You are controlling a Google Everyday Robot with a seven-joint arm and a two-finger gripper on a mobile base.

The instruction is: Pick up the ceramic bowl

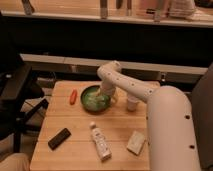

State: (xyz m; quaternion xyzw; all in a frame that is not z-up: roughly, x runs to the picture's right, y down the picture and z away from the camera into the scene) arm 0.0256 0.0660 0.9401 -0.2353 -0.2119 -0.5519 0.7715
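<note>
Ceramic bowl is seen upright near the back of the wooden table, between a red object and the white cup (the cup lies near, to the right in the camera view). The arm is bent down over the bowl's cup-side rim, presumably so that the rim can be taken from above. Gripper is placed at that rim; contact is not resolved. It is spread; whether it is closing cannot be told. The bowl is judged to rest on the table, not yet lifted.
</note>
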